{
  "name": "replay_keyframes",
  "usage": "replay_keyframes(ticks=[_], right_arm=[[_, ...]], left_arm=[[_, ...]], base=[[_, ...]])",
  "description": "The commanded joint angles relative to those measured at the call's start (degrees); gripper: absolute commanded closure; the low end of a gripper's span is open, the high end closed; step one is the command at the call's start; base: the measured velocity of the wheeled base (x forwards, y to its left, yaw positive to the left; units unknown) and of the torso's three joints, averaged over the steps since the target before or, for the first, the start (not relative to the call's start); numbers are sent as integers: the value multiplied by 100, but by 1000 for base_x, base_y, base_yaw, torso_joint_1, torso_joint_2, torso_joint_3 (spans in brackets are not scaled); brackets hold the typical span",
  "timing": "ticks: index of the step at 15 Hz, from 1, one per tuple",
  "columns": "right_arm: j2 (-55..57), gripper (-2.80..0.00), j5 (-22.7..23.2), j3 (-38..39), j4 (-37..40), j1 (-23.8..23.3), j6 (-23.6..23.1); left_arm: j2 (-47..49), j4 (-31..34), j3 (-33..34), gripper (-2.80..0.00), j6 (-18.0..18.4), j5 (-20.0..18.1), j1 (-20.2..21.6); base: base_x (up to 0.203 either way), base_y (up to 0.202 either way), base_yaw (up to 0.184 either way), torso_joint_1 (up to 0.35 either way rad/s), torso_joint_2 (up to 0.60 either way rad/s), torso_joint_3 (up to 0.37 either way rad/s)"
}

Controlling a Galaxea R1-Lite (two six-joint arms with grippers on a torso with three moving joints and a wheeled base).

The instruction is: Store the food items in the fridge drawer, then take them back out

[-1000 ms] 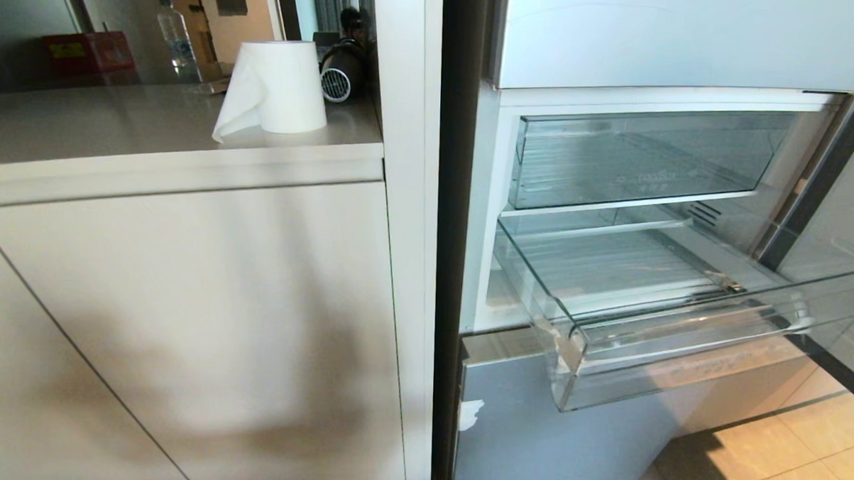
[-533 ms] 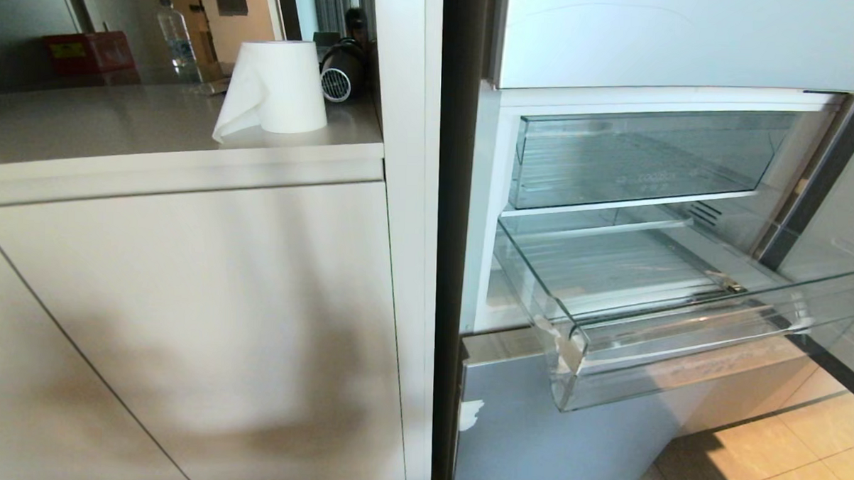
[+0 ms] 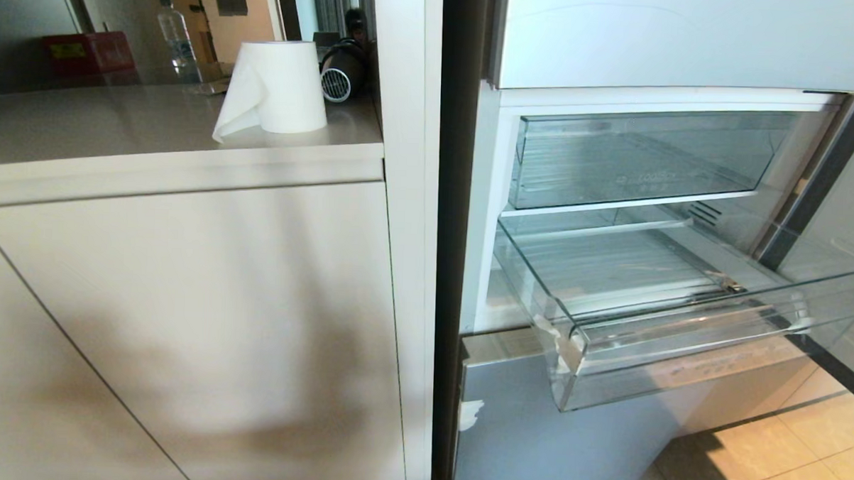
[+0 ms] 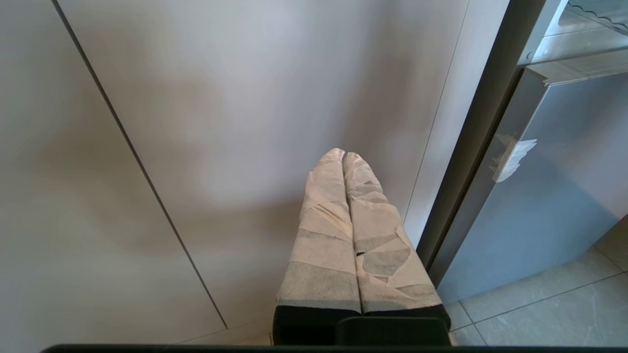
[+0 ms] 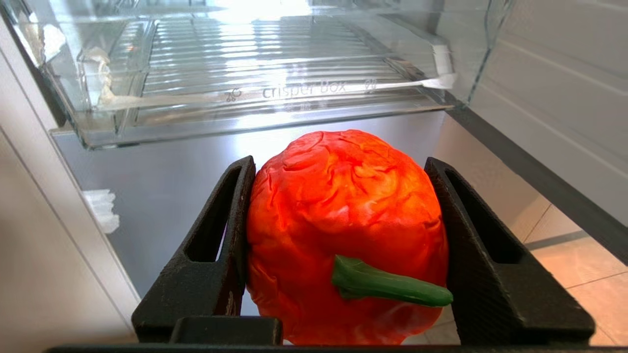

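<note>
The fridge drawer [image 3: 679, 334] stands pulled out of the open fridge, clear plastic with a ribbed floor, and nothing lies in it. My right gripper [image 5: 338, 162] is outside the head view. It is shut on a red-orange food item [image 5: 343, 196] with a green stem [image 5: 387, 287], held in front of and below the drawer's front lip [image 5: 255, 125]. My left gripper [image 4: 343, 153], with tape-wrapped fingers, is shut on nothing. It hangs low in front of the beige cabinet panel [image 4: 245, 122].
A clear bin [image 3: 643, 162] sits above the drawer. The open fridge door [image 3: 840, 212] stands at the right. A counter [image 3: 118, 123] to the left carries a paper towel roll [image 3: 280, 86] and a bottle [image 3: 175, 36]. A tiled floor [image 3: 782, 451] lies below.
</note>
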Motion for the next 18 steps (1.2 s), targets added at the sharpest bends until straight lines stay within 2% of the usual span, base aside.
replay_keyframes(ticks=[1, 8, 10, 14, 18], right_arm=[[-30, 0, -5, 2, -2, -2, -47], [-30, 0, -5, 2, -11, -2, 197], [-30, 0, -89, 2, -36, -2, 386], [-30, 0, -149, 2, -55, -2, 372], [-30, 0, -400, 2, -152, -2, 381]], left_arm=[[-2, 0, 0, 0, 0, 0, 0], [-2, 0, 0, 0, 0, 0, -5], [-2, 0, 0, 0, 0, 0, 0], [-2, 0, 0, 0, 0, 0, -8], [-2, 0, 0, 0, 0, 0, 0]], base=[[0, 0, 0, 0, 0, 0], [-1, 0, -9, 2, 0, 1], [-1, 3, -147, 3, 3, 3], [-1, 6, -176, -1, 3, 2], [0, 8, -178, 1, 1, 0]])
